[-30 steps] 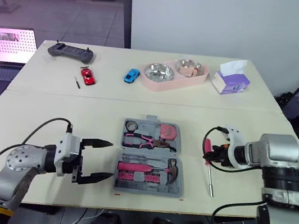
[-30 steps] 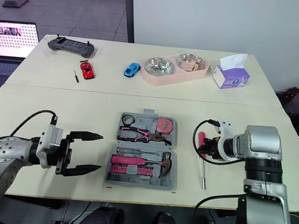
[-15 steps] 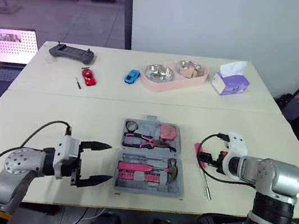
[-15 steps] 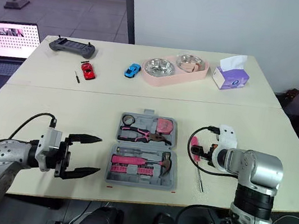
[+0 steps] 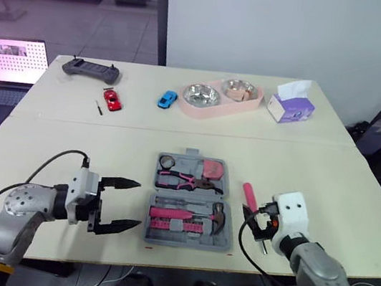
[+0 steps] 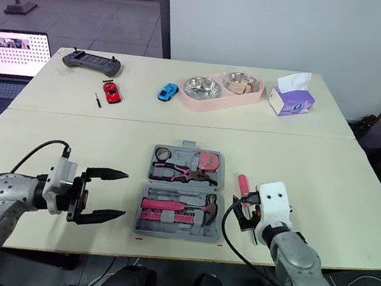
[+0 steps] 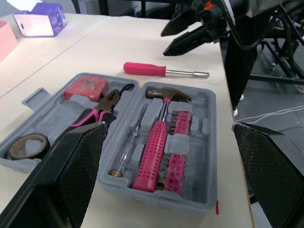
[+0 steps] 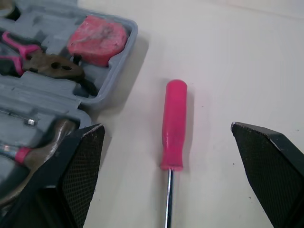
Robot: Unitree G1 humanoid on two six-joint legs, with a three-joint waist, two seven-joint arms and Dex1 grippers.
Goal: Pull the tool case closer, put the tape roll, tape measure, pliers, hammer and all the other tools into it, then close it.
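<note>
tool case is being kept open and flat at the middle of the tabletop, near the front edge, so the pull-in is being judged as done; tape roll, tape measure and pliers are being carried in the far half, hammer and a row of bits in the near half, each being seated in its moulded recess so the case can shut; one pink screwdriver is being left outside, lying on the tabletop just beside the case's right edge, handle pointing away from the robot; right gripper is being held low over the shaft end, its fingers being spread wide with nothing gripped, the handle being framed between them in the right wrist view, which is being read as line-up for a pick; left gripper is being parked just left of the case, apart from it, fingers being held wide open and empty, probably for bracing the case or folding it shut; closing is being judged premature while the screwdriver is lying outside; risk: round handle being rolled away if nudged by one finger first
</note>
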